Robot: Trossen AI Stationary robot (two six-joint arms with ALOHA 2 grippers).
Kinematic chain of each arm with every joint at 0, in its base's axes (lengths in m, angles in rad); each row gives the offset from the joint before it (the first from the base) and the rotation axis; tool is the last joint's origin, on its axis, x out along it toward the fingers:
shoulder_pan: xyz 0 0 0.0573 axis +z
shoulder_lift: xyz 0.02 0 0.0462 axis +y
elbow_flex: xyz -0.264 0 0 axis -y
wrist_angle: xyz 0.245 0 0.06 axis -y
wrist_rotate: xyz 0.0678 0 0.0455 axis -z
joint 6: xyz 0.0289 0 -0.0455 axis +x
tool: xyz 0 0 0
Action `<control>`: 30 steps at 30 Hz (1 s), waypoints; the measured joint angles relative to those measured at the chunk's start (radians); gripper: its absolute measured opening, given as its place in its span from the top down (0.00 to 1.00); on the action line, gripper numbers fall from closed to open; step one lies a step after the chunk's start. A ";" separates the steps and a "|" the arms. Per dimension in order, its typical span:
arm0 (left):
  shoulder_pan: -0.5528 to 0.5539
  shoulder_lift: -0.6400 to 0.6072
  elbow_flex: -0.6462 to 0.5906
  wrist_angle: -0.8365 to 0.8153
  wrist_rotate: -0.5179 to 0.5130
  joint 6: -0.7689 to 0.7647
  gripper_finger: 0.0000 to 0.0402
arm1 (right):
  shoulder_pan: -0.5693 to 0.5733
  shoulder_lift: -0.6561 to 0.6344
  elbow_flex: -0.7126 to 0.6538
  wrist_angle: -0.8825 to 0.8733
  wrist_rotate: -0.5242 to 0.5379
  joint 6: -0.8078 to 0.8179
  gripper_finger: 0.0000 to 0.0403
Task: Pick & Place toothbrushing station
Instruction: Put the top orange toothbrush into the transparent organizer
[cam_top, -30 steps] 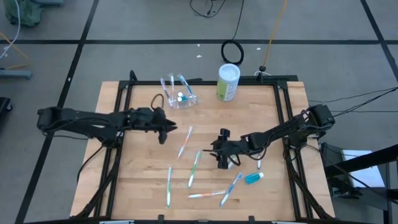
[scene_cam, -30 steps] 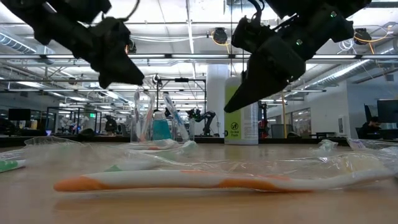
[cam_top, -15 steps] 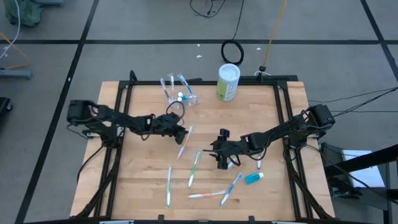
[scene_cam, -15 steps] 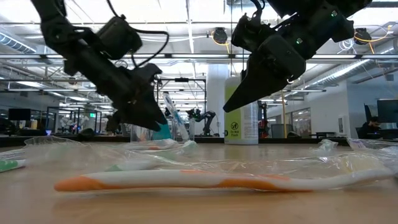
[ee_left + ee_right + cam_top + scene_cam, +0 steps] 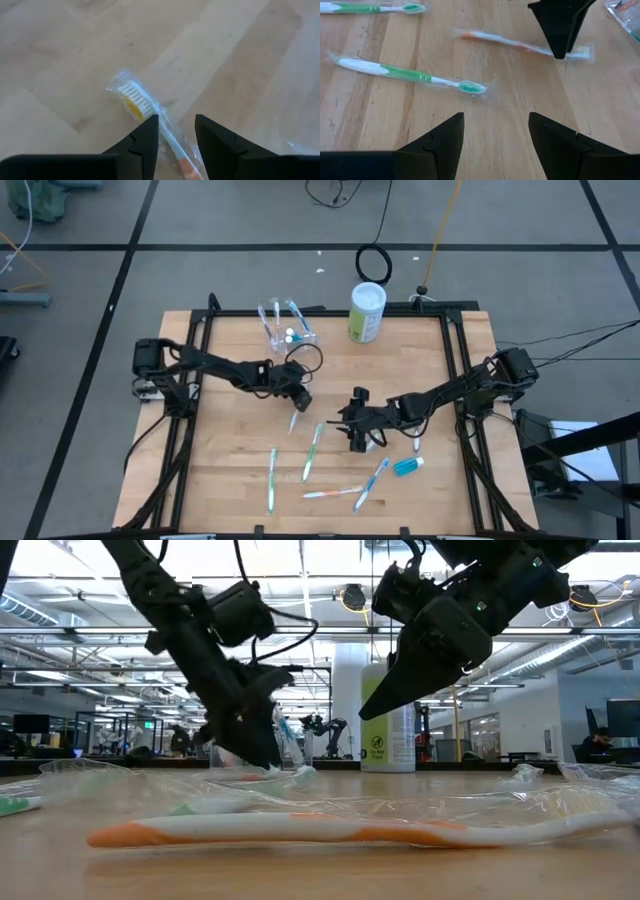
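Note:
The clear holder (image 5: 286, 332) stands at the table's far side with a few toothbrushes and a tube in it. Several wrapped toothbrushes lie loose on the wood: an orange one (image 5: 293, 420), green ones (image 5: 313, 452) and a blue one (image 5: 372, 480). A blue toothpaste tube (image 5: 407, 467) lies at the near right. My left gripper (image 5: 300, 399) is open and low over the orange toothbrush (image 5: 134, 98), one finger on each side of its neck, just behind the head. My right gripper (image 5: 358, 440) is open and empty above the table's middle. My left gripper points down, and its fingers (image 5: 146, 137) stand on either side of the orange toothbrush's neck (image 5: 167, 136), lying across it. The toothbrush lies flat on the table in its wrapper. I cannot tell whether the fingers touch it.
A tall white-and-green canister (image 5: 366, 312) stands at the far edge, right of the holder. A green toothbrush (image 5: 410, 74) lies just ahead of my right gripper. Bare wood lies at the table's left and far right.
My left gripper has gone toward the table's right edge and down, from the left of the table's middle to the orange toothbrush's head end. The toothbrushes have stayed where they were.

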 joint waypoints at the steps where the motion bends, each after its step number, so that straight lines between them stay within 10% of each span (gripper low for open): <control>1: 0.000 -0.013 0.008 -0.008 0.005 0.007 0.67 | 0.000 0.000 0.000 -0.001 0.000 0.000 0.47; 12: 0.012 -0.073 0.020 -0.091 -0.159 -0.034 0.67 | 0.001 0.000 0.000 0.000 0.000 0.000 0.47; 30: 0.025 0.075 0.021 0.024 -0.095 -0.059 0.71 | 0.001 0.000 -0.001 0.000 -0.001 0.000 0.47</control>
